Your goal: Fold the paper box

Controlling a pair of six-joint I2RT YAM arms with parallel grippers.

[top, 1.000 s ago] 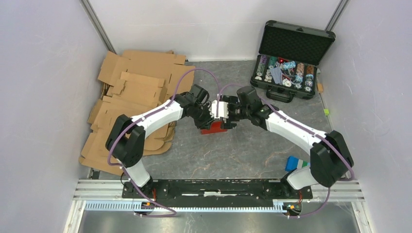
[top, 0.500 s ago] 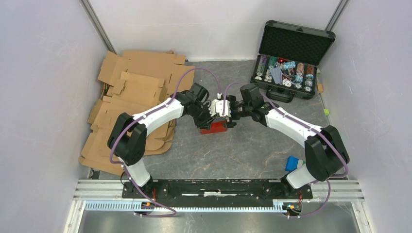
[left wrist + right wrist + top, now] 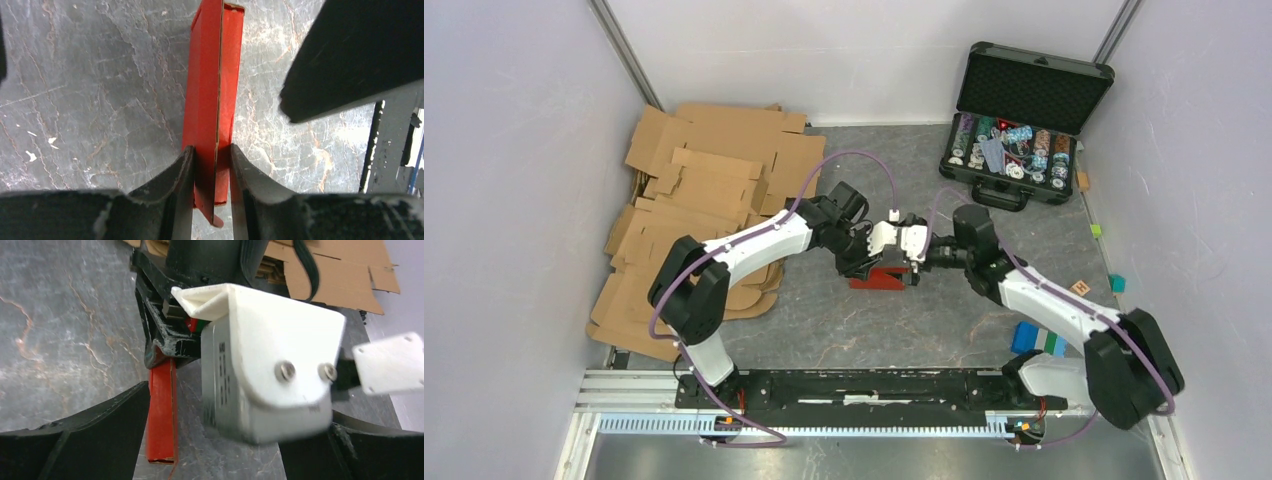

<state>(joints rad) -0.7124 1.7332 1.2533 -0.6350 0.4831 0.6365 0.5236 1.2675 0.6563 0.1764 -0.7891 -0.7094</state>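
Red paper box [image 3: 207, 95] looks half-folded to us: left pincer [image 3: 212, 165] pinches one upright wall, right pincer [image 3: 917, 258] gapes wide and empty, remaining flaps probably left to tuck.

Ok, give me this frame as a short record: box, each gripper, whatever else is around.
box: red, mid-table, a thin wall seen edge-on from the left wrist
left gripper: shut on the box's wall
right gripper: open wide, holding nothing, close up against the left wrist
cardboard: flat brown pile, far left
chip case: far right, lid up
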